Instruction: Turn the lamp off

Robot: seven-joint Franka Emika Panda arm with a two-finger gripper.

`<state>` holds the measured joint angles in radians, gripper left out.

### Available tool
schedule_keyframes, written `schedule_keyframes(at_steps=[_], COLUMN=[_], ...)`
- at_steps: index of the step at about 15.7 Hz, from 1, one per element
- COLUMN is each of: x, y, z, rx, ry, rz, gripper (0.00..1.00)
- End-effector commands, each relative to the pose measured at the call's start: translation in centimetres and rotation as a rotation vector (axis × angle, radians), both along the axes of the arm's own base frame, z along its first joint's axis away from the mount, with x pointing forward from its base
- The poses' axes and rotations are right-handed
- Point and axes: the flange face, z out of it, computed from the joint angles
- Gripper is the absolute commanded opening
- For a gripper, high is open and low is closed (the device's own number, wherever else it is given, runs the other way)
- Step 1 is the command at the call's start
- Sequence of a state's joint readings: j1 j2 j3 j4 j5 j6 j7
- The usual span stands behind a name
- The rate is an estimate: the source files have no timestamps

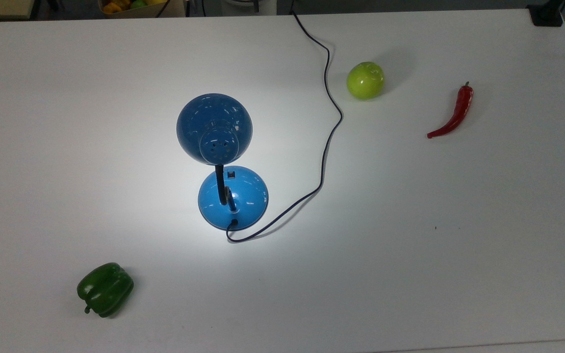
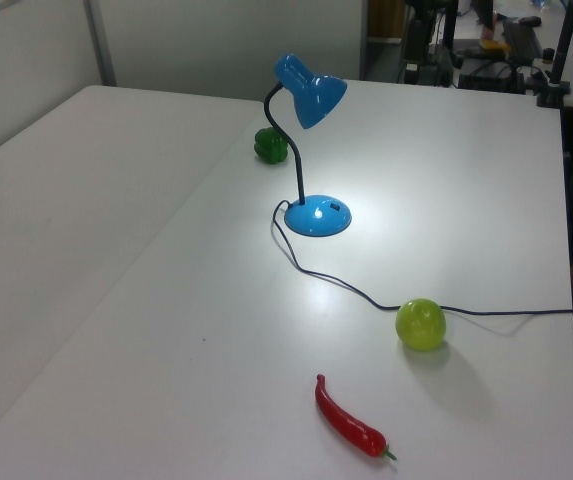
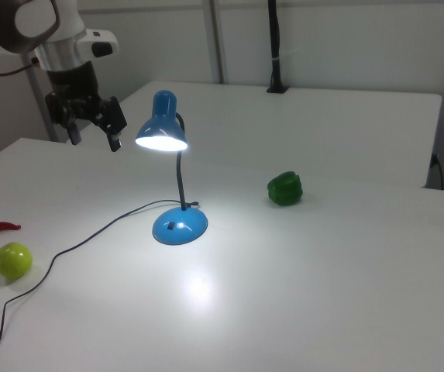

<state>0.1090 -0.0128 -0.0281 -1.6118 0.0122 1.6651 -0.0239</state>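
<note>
- The lamp (image 1: 223,162) stands lit mid-table, its cord (image 1: 329,122) trailing past a green apple (image 1: 365,80).
- In the right view, our gripper (image 3: 94,138) hangs high at the right view's left, its 2 fingers apart and empty.
- We judge the glossy base (image 3: 180,225) light and slippery, so we should press straight down on the small black switch (image 1: 231,174), not grab the springy gooseneck (image 3: 179,182).

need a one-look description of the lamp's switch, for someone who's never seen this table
Start at the blue desk lamp standing lit near the middle of the white table, and follow its black gooseneck down to the round blue base. The switch is the small black rectangle on the base's upper surface, on the side under the shade, opposite where the cord exits. It is the one dark patch on the glossy blue.
</note>
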Motion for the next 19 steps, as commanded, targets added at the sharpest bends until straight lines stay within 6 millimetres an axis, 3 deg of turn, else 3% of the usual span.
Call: schedule_keyframes(at_steps=[1,12,16,19], x=[-0.24,-0.08,-0.12,-0.13], y=[0.2,0.17,0.21,0.31], z=[-0.72,-0.82,-0.8,-0.87], rx=[-0.014,-0.009,-0.015,-0.013], ry=[-0.006,-0.01,-0.012,-0.01], rz=[0.023,0.023,0.035,0.04], gripper=[1.0,1.0,0.8,0.6])
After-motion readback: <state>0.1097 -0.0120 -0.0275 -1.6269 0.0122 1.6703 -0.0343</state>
